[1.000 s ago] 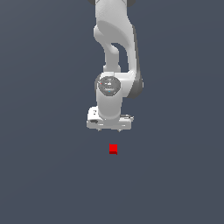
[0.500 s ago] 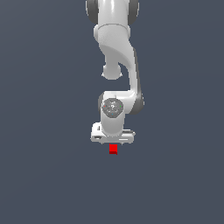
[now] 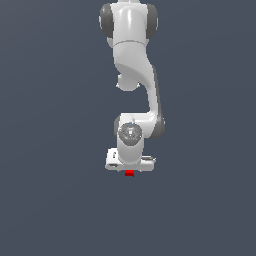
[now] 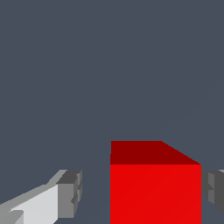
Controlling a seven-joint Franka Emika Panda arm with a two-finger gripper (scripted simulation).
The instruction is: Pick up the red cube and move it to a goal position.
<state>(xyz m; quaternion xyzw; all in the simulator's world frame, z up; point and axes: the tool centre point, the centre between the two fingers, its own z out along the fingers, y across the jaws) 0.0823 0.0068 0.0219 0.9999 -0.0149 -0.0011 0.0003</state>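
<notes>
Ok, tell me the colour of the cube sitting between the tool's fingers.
Bright red, with a darker red side face. The cube shows best in the wrist view.

**Surfaces and finishes as rendered**

The white, rounded robot arm (image 3: 134, 55) looks like smooth glossy plastic, with soft highlights on its curved shells and darker grey, duller joint caps. The small bright-red flat-faced cube (image 4: 155, 192) is plain and matt, evenly coloured, its side face a darker shade. The gripper's grey fingertips (image 4: 70, 192) appear matt and ridged. The dark slate-grey ground (image 3: 50, 200) is flat, uniform and without sheen.
</notes>
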